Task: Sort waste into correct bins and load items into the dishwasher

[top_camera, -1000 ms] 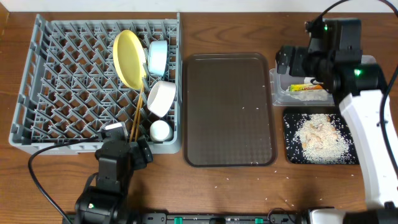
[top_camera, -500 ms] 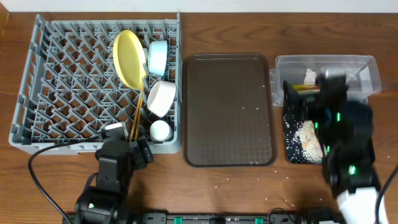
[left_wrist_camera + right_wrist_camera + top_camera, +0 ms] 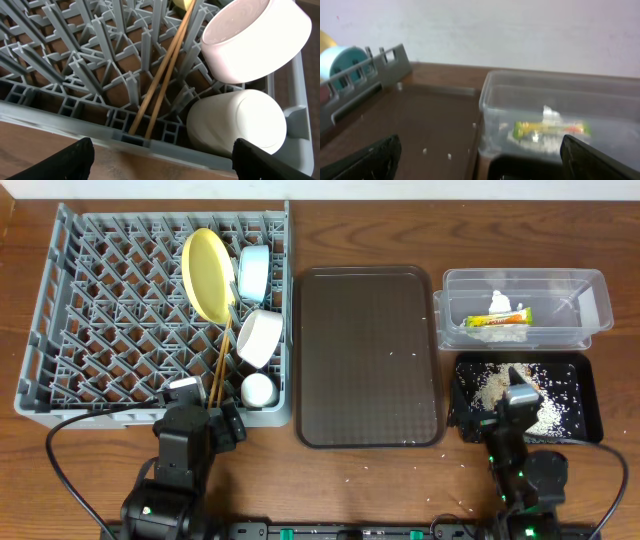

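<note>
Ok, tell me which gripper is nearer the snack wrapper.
Right. The right gripper is over the black tray, near the snack wrapper; the left gripper is far off at the dish rack.

Wooden table [image 3: 400, 480], brown, grain running left to right. Four items are set directly on it. A grey dish rack [image 3: 100, 310] is placed at the left and takes up the most surface. A brown tray [image 3: 368, 355] is laid flat at the centre, just beside the rack's right edge. A clear container [image 3: 590, 300] is set at the far right, towards the back. A black tray [image 3: 592, 395] is laid just in front of it. Loose white grains [image 3: 352, 477] are scattered on the bare wood along the front edge. A black cable [image 3: 70, 430] is draped over the front left corner.
</note>
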`<state>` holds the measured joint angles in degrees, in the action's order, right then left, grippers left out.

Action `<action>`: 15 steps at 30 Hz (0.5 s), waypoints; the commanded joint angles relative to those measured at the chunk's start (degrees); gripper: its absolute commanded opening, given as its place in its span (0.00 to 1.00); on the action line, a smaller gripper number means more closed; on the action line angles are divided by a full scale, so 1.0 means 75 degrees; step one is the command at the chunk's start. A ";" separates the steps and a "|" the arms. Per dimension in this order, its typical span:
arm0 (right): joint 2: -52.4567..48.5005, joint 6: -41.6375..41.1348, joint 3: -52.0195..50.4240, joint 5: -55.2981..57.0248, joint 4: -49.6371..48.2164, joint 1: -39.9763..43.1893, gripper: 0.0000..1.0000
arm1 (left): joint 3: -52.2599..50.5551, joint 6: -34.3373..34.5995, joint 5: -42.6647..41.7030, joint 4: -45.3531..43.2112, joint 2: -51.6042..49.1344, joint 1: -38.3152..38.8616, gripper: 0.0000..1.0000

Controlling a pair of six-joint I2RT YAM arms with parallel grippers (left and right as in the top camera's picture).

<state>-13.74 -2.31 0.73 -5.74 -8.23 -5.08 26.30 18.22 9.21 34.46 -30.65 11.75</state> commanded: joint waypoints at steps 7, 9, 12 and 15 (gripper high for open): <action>0.1300 0.0085 -0.0055 -0.0122 0.0903 0.0058 0.99 | 0.0006 0.0017 0.0012 -0.0006 0.0006 0.0023 0.88; 0.1582 0.0087 -0.0055 -0.0125 0.1303 0.0055 0.99 | 0.0006 0.0017 0.0012 -0.0006 0.0006 0.0023 0.89; 0.1795 0.0090 -0.0055 -0.0122 0.1588 0.0055 0.99 | 0.0006 0.0017 0.0012 -0.0006 0.0006 0.0023 0.89; 0.1795 0.0087 -0.0055 -0.0122 0.1600 0.0055 0.99 | 0.0006 0.0017 0.0012 -0.0006 0.0006 0.0023 0.89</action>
<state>-0.84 -2.28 0.38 -6.17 3.46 -5.08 26.30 18.22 9.19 34.48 -30.65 11.75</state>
